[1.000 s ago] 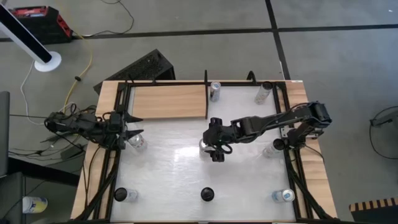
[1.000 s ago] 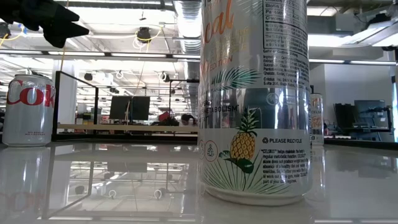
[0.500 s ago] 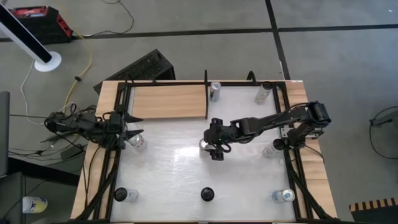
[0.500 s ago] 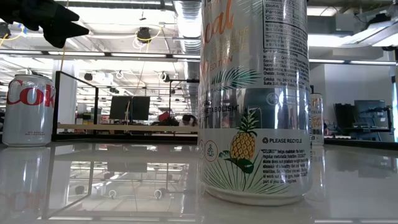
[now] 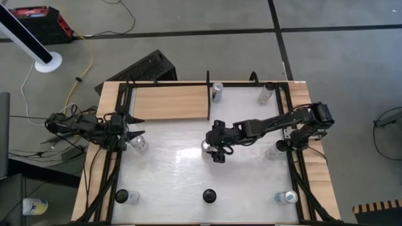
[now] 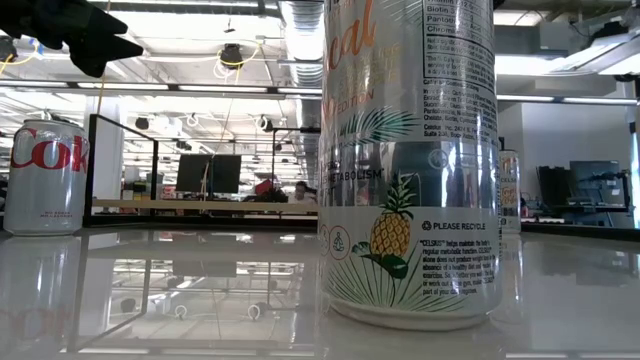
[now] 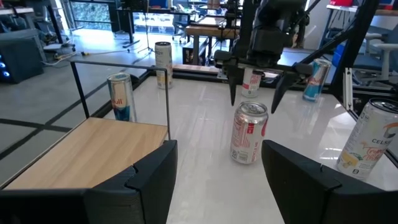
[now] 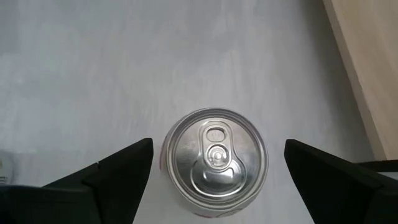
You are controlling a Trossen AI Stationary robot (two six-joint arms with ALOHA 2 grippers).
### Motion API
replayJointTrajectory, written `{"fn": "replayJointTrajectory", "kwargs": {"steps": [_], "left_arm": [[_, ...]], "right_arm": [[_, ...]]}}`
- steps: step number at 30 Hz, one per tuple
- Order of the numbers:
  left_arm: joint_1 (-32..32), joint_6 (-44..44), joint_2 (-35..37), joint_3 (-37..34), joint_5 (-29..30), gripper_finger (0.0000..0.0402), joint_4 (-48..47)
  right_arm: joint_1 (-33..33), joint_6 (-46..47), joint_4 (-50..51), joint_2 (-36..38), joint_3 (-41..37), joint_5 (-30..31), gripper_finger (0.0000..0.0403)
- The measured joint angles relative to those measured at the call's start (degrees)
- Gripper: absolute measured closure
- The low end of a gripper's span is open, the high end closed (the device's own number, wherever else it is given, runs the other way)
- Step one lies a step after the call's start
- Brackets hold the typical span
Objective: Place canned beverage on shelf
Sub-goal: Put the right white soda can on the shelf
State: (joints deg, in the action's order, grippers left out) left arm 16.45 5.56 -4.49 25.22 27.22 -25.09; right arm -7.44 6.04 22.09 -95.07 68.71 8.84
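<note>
Directly below right gripper [image 8: 214,180], can [image 8: 214,158], jaws apart

The tall pineapple can [image 6: 408,160] in the low view read "PLEASE RECYCLE", "METABOLISM" and "EDITION". The silver can [image 6: 44,178] far left showed red "Co". In the left wrist view, a can [image 7: 369,138] read "CELS"; the blue-silver can [image 7: 120,98] read "ull".

Both arms are matte black: left arm [image 5: 88,125] trails loose cables at frame left, right arm [image 5: 276,122] has chunky jointed links.
</note>
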Motion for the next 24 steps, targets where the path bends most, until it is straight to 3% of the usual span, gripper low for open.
{"fn": "replayJointTrajectory", "kwargs": {"steps": [13,24], "left_arm": [[0.0,-0.2,0.0,0.0,0.0,0.0182,0.0],[0.0,-0.2,0.0,0.0,0.1,0.0182,-0.1]], "right_arm": [[-0.2,1.1,-1.3,-6.5,-0.1,0.0,0.0033],[-0.4,1.1,0.7,-4.0,-0.1,0.0,0.0045]]}}
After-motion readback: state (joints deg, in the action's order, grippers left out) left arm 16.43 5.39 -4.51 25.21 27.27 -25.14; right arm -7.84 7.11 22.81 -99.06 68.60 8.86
